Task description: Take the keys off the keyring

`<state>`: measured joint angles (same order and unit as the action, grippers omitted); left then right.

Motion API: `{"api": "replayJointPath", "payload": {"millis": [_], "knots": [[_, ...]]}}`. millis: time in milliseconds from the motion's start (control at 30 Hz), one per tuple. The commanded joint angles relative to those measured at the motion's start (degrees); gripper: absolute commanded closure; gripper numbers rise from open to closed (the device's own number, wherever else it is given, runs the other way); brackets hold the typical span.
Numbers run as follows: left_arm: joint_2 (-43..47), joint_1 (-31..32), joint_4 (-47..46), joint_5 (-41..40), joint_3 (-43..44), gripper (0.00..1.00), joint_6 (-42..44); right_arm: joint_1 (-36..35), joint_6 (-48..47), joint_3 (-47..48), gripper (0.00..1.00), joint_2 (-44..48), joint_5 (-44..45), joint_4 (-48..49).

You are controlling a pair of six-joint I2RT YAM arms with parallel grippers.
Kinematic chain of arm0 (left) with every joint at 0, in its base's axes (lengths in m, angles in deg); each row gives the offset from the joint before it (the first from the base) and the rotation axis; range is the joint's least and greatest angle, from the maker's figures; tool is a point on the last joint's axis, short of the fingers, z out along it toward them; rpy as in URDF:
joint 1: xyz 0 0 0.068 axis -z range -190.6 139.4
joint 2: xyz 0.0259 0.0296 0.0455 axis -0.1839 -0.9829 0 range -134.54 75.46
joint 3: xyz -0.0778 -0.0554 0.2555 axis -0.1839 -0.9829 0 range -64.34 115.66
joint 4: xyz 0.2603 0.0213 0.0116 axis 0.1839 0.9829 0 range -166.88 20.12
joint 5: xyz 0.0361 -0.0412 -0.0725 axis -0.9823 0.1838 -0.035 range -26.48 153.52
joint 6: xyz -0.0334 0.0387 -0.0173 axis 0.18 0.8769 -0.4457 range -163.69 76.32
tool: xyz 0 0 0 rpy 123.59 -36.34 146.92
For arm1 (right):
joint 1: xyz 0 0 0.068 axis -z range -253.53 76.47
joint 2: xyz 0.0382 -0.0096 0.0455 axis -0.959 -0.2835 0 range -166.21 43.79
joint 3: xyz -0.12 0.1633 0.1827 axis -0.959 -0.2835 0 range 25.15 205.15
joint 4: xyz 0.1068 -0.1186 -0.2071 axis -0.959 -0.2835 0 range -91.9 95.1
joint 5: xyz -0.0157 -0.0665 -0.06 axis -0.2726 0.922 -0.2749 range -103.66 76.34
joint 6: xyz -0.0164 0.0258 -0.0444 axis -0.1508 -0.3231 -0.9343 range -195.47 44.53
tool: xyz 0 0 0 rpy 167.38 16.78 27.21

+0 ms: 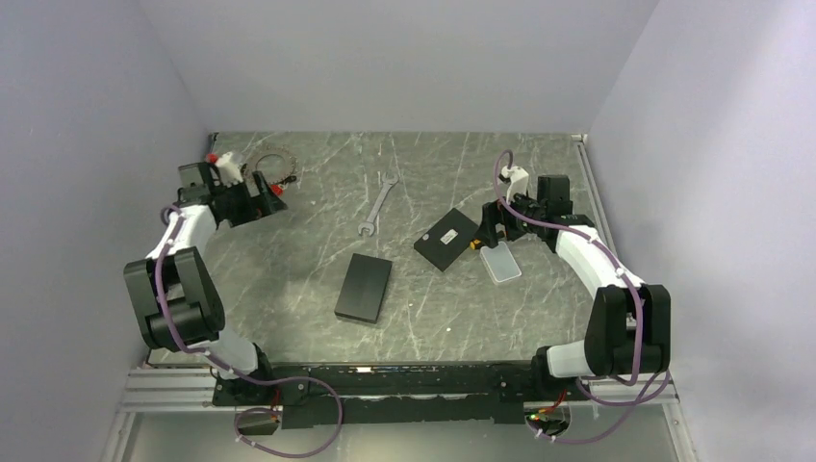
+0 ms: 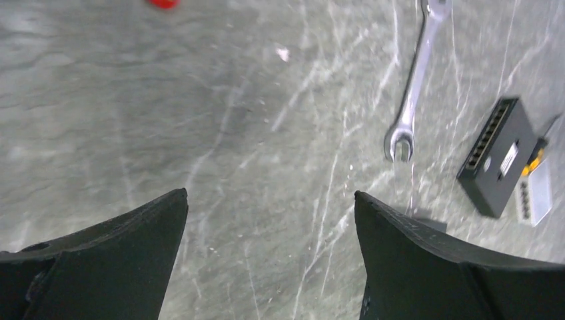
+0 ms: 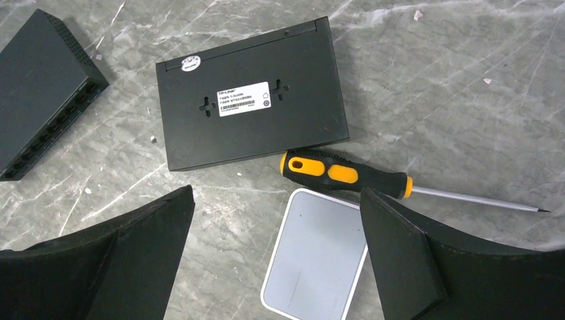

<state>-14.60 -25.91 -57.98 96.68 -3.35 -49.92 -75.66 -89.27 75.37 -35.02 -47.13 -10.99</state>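
The keyring (image 1: pixel 273 154), a thin wire ring, lies at the far left of the table. The keys (image 1: pixel 286 177) form a dark cluster on its near right side, and a small red piece (image 1: pixel 278 190) lies just below them. My left gripper (image 1: pixel 261 195) is open and empty right next to that red piece, just near of the ring. In the left wrist view my left gripper (image 2: pixel 270 193) has only bare table between its jaws; a red bit (image 2: pixel 163 3) shows at the top edge, and the ring and keys are out of view. My right gripper (image 1: pixel 491 234) (image 3: pixel 276 191) is open and empty, far from the ring.
A silver wrench (image 1: pixel 377 204) (image 2: pixel 413 87) lies mid-table. A black box (image 1: pixel 365 287) sits near centre, and a black network switch (image 1: pixel 447 239) (image 3: pixel 252 93) lies right of it. A white box (image 1: pixel 500 262) (image 3: pixel 318 257) and an orange-black screwdriver (image 3: pixel 346 173) lie under my right gripper. Walls enclose three sides.
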Motion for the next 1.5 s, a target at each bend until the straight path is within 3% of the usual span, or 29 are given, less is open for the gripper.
{"api": "replayJointPath", "payload": {"millis": [0,167,433,667,833,1300,1467], "knots": [[-1.88,-7.44,-5.92,4.26,1.79,0.01,-7.93,0.11,-1.04,2.43,0.00,-0.62,-0.58,0.85],[-7.51,-12.94,-14.25,8.88,2.74,0.00,-14.56,0.11,-1.66,2.74,0.00,-0.77,-1.07,0.10],[-13.14,-12.99,-42.82,4.54,-4.26,0.01,-29.84,0.07,-2.28,3.10,0.00,-1.86,-1.32,-0.37],[-26.68,-12.99,-59.88,5.47,-1.85,0.08,-46.59,0.28,-2.86,3.05,0.00,-1.32,-0.45,-0.35],[-32.95,-12.91,-62.37,5.94,1.37,0.12,-53.29,0.29,-3.16,3.57,0.00,-2.54,0.00,-1.00],[-42.72,-10.13,-52.96,2.39,13.19,0.12,-61.37,0.29,-3.03,3.76,0.00,-4.34,1.00,-0.72],[-44.94,-8.89,-51.06,2.57,16.01,0.18,-63.12,0.29,-2.84,3.83,0.00,-4.64,1.28,-0.60]]}}
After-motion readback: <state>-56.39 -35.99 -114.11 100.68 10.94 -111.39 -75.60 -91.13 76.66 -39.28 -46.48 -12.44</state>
